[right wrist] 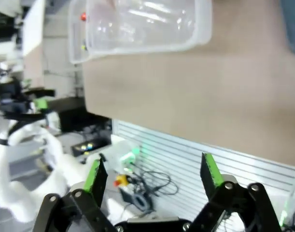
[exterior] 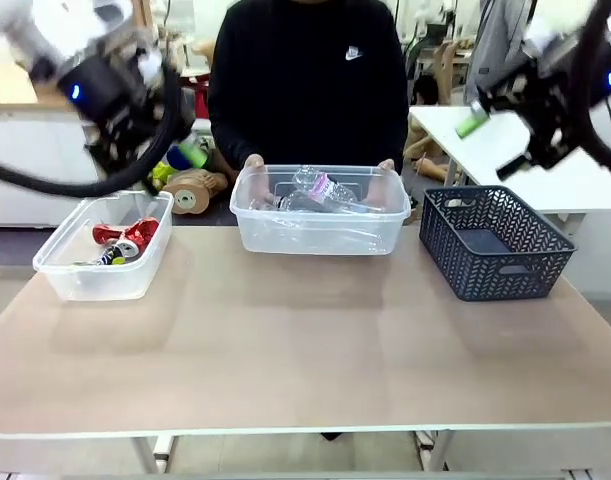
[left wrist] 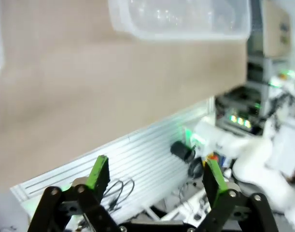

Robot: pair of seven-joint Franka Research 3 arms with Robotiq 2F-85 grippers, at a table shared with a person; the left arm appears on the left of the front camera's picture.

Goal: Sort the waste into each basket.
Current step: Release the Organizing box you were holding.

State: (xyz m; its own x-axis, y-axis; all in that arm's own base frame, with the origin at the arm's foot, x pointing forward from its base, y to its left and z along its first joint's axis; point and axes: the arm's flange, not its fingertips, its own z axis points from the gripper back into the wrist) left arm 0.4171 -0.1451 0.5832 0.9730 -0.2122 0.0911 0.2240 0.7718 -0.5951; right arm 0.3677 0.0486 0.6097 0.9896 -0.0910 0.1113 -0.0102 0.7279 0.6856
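Desk (exterior: 305, 340) beige, carries three containers along far side. Person behind it, hands on middle clear tub (exterior: 320, 210) holding clear plastic bottles (exterior: 320, 190). Dark grey lattice basket (exterior: 495, 242) at right. Left clear tub (exterior: 105, 247) holds red-and-silver cans (exterior: 125, 238). Left pincer (left wrist: 154, 181) raised above desk, fingers apart, holding nothing. Right pincer (right wrist: 154, 174) raised, fingers apart, holding nothing.

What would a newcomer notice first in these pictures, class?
Probably the person's hands holding the middle clear tub of plastic bottles at the table's far edge. Next, the red cans in the left tub, and both pincers, left and right, raised open above the table.
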